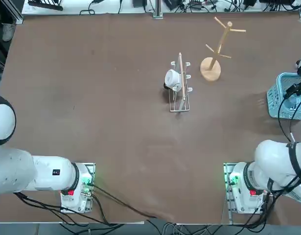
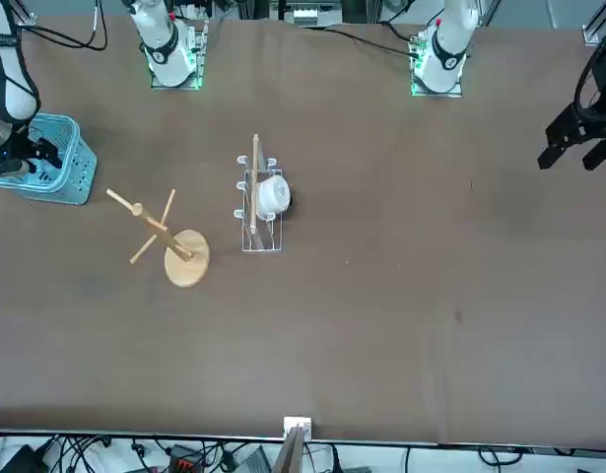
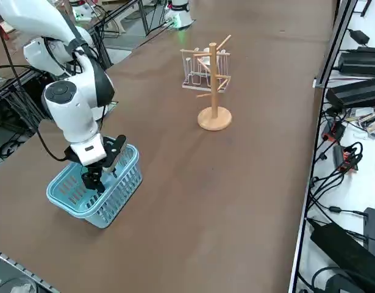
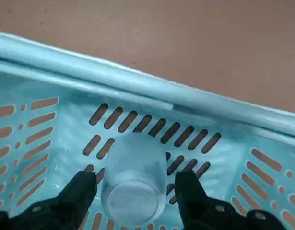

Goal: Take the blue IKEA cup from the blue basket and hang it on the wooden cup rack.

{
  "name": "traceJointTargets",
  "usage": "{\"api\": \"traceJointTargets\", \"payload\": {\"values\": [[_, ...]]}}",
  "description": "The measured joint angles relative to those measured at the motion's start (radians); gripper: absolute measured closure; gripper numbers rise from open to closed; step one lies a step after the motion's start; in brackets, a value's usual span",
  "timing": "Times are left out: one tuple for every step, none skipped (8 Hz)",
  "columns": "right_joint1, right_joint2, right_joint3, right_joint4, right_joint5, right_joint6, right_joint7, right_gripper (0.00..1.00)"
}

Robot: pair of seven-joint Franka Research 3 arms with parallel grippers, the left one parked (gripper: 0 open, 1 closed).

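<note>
The blue IKEA cup lies on its side on the floor of the blue basket, its flat bottom toward the wrist camera. My right gripper reaches down inside the basket and is open, one finger on each side of the cup with a thin gap at both. In the right side view the gripper sits low between the basket walls and the cup is hidden. The wooden cup rack stands upright and bare toward the far side of the table, well away from the basket.
A low wire-frame rack holding a white mug stands just left of the wooden rack. The basket sits near the table's right edge. Open brown tabletop lies between basket and rack.
</note>
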Motion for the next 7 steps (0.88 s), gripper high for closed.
{"api": "traceJointTargets", "payload": {"values": [[-0.001,0.004,0.0,0.0,0.0,0.0,-0.002,0.0],[-0.001,0.006,0.0,0.0,0.0,0.0,-0.004,0.0],[-0.002,0.007,0.0,0.0,0.0,0.0,-0.006,0.0],[-0.003,0.008,0.0,0.0,0.0,0.0,-0.008,0.0],[-0.003,0.011,0.0,0.0,0.0,0.0,-0.01,0.0],[-0.004,0.013,0.0,0.0,0.0,0.0,-0.011,0.0],[-0.007,0.015,0.0,0.0,0.0,0.0,-0.013,0.0]]}}
